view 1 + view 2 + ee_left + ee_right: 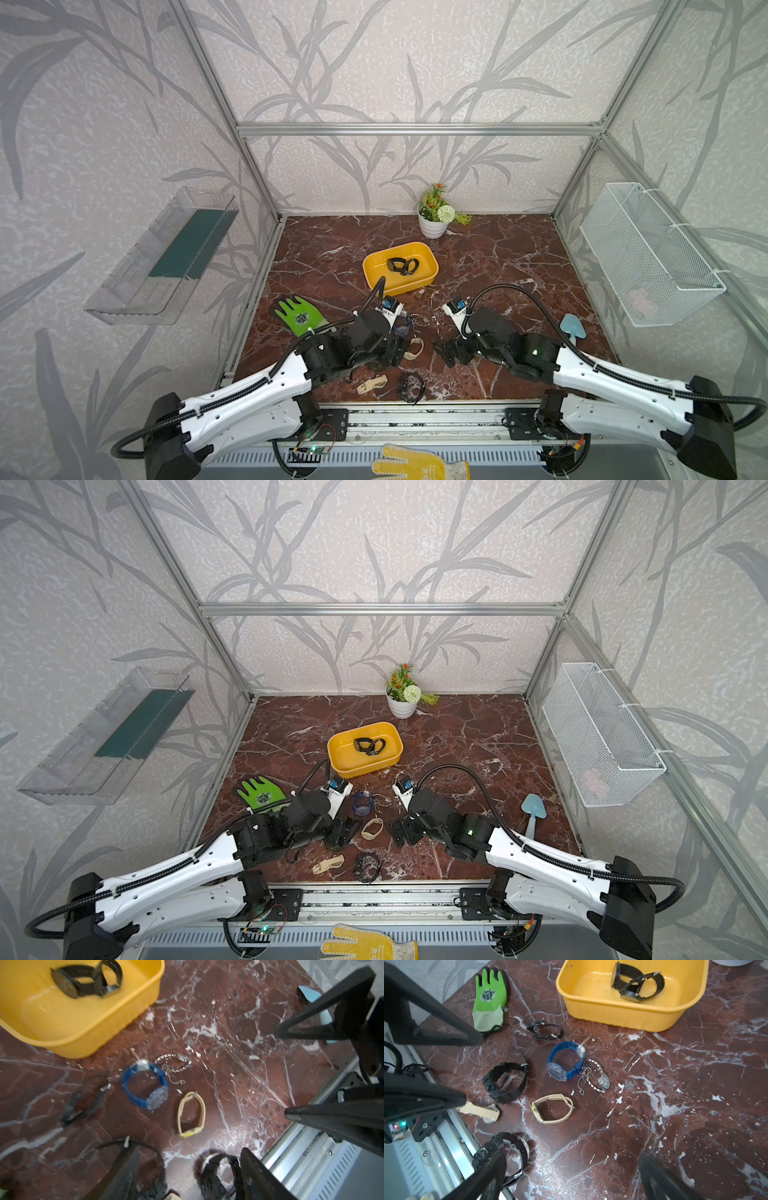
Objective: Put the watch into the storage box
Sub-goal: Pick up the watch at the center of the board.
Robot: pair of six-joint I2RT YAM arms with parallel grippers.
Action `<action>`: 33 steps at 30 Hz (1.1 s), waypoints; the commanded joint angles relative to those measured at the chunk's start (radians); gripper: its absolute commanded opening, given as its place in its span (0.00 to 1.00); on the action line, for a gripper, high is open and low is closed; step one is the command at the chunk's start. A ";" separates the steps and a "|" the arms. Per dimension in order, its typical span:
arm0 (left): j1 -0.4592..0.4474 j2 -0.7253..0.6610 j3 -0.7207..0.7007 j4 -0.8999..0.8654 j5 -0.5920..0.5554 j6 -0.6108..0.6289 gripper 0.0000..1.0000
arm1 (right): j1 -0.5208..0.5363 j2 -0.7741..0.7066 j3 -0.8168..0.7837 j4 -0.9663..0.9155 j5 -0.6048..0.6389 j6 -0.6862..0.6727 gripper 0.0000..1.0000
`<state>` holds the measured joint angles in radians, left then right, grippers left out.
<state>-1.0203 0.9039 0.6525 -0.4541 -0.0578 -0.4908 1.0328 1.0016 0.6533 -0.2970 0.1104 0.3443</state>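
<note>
The left gripper, fingers spread, straddled a chunky black watch on the marble tabletop, well short of the yellow storage box. Centring before squeezing looked wise. The right gripper gaped empty.

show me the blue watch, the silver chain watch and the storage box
blue watch point(556, 1072), right wrist view, clear face
silver chain watch point(603, 1081), right wrist view, round dial
storage box point(623, 1016), right wrist view, outer wall

Leaf-patterned grey walls, aluminium frame, red-brown marble tabletop, potted plant
</note>
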 commanded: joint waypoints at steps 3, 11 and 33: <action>-0.103 -0.080 -0.047 -0.087 -0.098 -0.164 0.72 | 0.064 -0.034 -0.006 -0.092 0.054 0.040 0.99; -0.208 -0.019 -0.050 -0.099 -0.099 -0.210 0.67 | 0.098 -0.113 -0.037 -0.151 0.088 0.074 0.99; -0.274 0.268 -0.016 0.023 0.007 -0.289 0.57 | 0.189 -0.192 -0.113 -0.149 0.148 0.136 0.99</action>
<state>-1.2903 1.1561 0.6037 -0.4564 -0.0647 -0.7601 1.2102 0.8307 0.5591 -0.4458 0.2310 0.4648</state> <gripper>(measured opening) 0.569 0.991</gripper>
